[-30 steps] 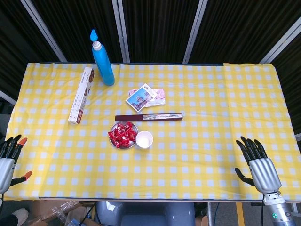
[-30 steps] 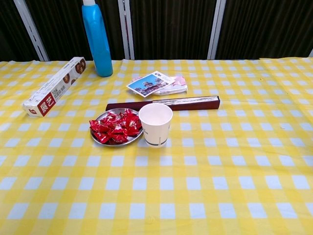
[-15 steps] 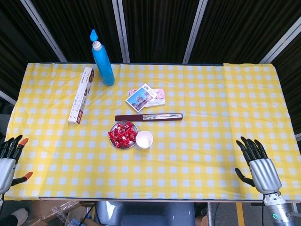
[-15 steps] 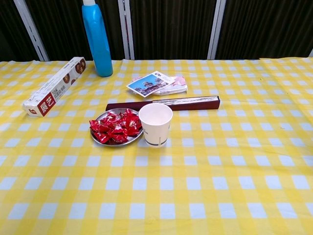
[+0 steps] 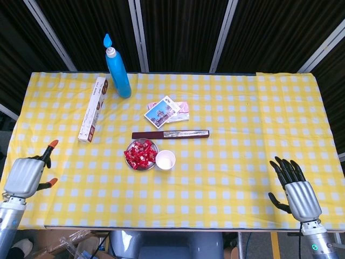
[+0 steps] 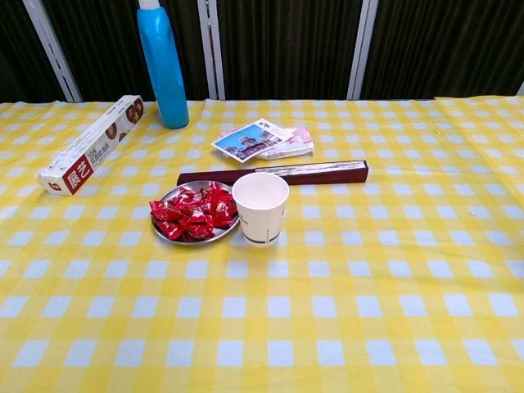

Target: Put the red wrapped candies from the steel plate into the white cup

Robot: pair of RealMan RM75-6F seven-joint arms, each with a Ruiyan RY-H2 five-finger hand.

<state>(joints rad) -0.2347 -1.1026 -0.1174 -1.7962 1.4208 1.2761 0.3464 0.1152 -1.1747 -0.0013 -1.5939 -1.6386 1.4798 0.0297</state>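
L hand (image 5: 28, 175) sits over the table's left edge, holding nothing; fingers look partly curled w/ orange tips apart, but can't tell its state for sure at this angle. It's moved in over the checked cloth (image 5: 226, 140) since 0.5 s ago. Next: 1 long white box (image 5: 92, 109), 1 blue bottle (image 5: 117, 69), 1 steel plate (image 5: 152, 144) piled w/ red wrapped candies (image 5: 139, 155), too many to count. 1 white cup (image 5: 165, 159) touches the plate's right side. Behind: 1 dark long case (image 5: 170, 134), a few cards (image 5: 166, 111). R hand (image 5: 294, 185) at the near right edge, fingers spread, empty, same spot.
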